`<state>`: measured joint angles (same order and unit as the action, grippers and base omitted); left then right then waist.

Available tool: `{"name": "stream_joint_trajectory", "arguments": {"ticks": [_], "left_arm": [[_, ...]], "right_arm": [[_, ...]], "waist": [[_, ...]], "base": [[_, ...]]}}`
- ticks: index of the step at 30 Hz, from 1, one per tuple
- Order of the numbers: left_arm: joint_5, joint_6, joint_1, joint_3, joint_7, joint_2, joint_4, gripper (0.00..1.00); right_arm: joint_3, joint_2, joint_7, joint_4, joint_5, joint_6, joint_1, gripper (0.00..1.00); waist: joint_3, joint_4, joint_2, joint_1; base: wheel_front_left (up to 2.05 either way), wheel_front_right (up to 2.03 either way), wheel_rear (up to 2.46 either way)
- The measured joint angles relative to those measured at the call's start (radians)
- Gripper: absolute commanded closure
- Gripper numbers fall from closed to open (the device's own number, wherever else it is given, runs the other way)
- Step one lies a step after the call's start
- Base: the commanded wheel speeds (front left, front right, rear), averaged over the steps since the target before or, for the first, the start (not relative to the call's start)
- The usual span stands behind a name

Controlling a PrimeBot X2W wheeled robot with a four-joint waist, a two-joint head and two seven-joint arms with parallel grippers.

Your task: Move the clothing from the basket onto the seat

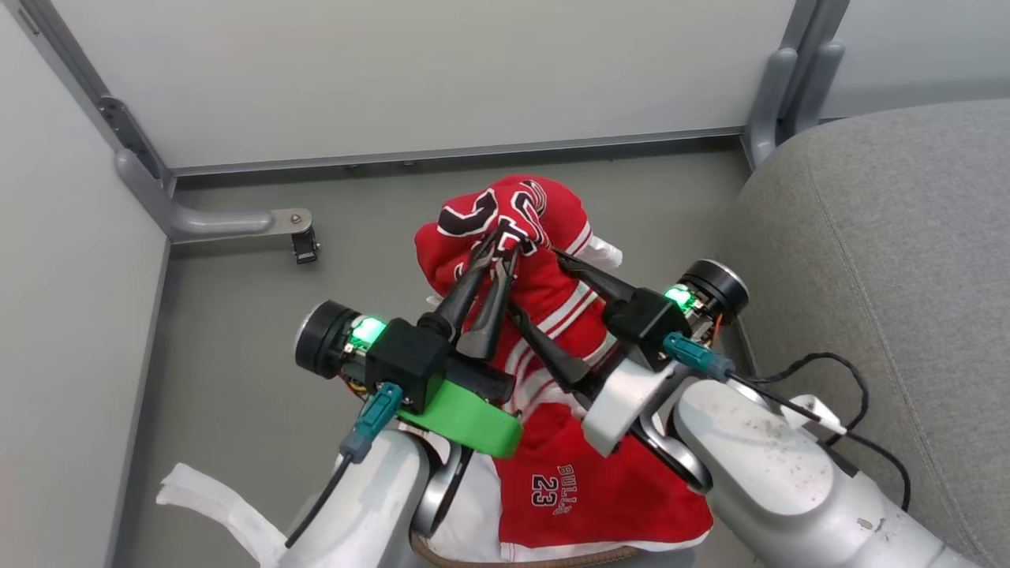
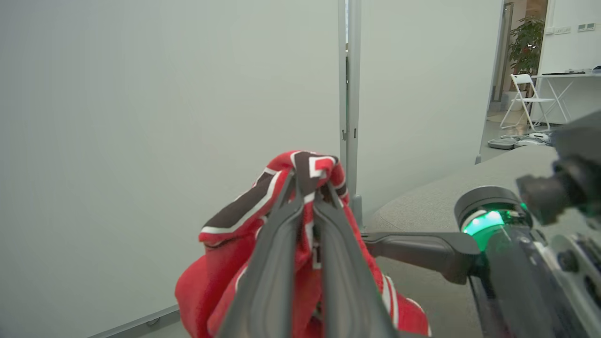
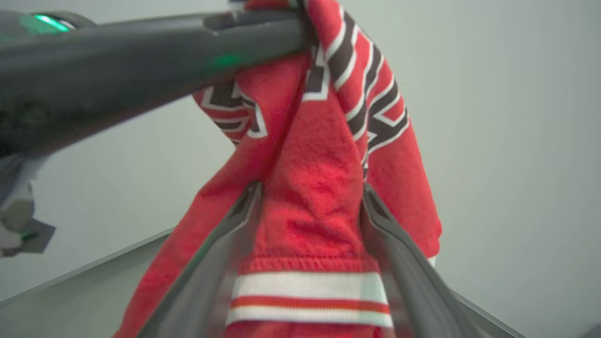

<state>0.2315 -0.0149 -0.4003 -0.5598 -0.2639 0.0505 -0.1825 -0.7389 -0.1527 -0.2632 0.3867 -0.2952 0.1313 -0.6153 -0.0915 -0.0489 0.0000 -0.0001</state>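
Farthest left of the seat (image 1: pixel 884 237), a white sheet (image 1: pixel 205 497) lay low beside the robot's left arm. Nearer the seat, the left gripper (image 1: pixel 499 251) was pinched tight on the top fold of the clothing (image 1: pixel 564 221), which hung above the basket (image 1: pixel 430 550), its lower end draped down to the brown rim. Closest to the seat, the right gripper (image 1: pixel 538 282) stood with its fingers spread wide, the red cloth between them.

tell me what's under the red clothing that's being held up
Below the clothing, where its lower end hangs, a white sheet and a strip of the basket rim show. The basket's inside is covered, so anything else there cannot be seen.
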Motion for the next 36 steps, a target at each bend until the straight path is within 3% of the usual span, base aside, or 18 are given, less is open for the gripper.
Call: {"name": "stream_joint_trajectory", "arguments": {"ticks": [2, 3, 4, 10, 12, 13, 21, 36], "left_arm": [[0.015, 0.0, 0.0, -0.028, 0.0, 0.0, 0.006, 1.0], [0.023, -0.001, 0.001, -0.038, 0.0, 0.0, 0.007, 1.0], [0.03, 0.0, 0.002, -0.047, 0.0, 0.0, 0.006, 1.0], [0.019, 0.024, 0.011, -0.065, -0.001, -0.001, -0.029, 1.0], [0.001, 0.032, 0.015, -0.054, -0.001, 0.0, -0.043, 0.18], [-0.012, 0.033, 0.017, -0.048, -0.001, 0.0, -0.05, 0.0], [-0.051, 0.019, 0.056, 0.01, -0.001, -0.001, -0.074, 0.0], [-0.074, -0.025, 0.04, -0.002, -0.001, -0.002, -0.087, 0.0]], "right_arm": [[-0.018, 0.028, 0.0, 0.053, -0.017, 0.0, -0.016, 0.0], [-0.023, 0.039, 0.0, 0.072, -0.033, 0.0, -0.017, 0.13], [-0.03, 0.047, 0.0, 0.089, -0.049, 0.0, -0.018, 1.0], [-0.004, 0.048, 0.0, 0.095, -0.111, 0.0, -0.009, 1.0], [0.014, 0.033, 0.0, 0.081, -0.114, 0.0, 0.008, 1.0], [0.026, 0.023, 0.0, 0.072, -0.118, 0.0, 0.019, 1.0], [0.107, -0.047, 0.0, 0.001, -0.151, 0.0, 0.104, 1.0], [0.312, -0.162, 0.0, -0.066, -0.151, 0.0, 0.156, 1.0]], "waist": [[0.001, -0.015, 0.0, 0.0], [0.002, -0.021, 0.0, 0.0], [0.004, -0.028, 0.0, 0.0], [0.005, -0.049, 0.0, 0.0], [0.004, -0.04, 0.0, 0.0], [0.004, -0.033, 0.0001, 0.0], [-0.004, 0.08, 0.0001, 0.0], [-0.056, 0.401, 0.0001, 0.0001]], "base": [[0.0, 0.0, 0.0], [0.0, 0.0, 0.0], [0.0, 0.0, 0.0], [0.0, 0.0, 0.0], [0.0, 0.0, 0.0], [0.0, 0.0, 0.0], [0.0, 0.0, 0.0], [0.0, 0.0, 0.0]]}}
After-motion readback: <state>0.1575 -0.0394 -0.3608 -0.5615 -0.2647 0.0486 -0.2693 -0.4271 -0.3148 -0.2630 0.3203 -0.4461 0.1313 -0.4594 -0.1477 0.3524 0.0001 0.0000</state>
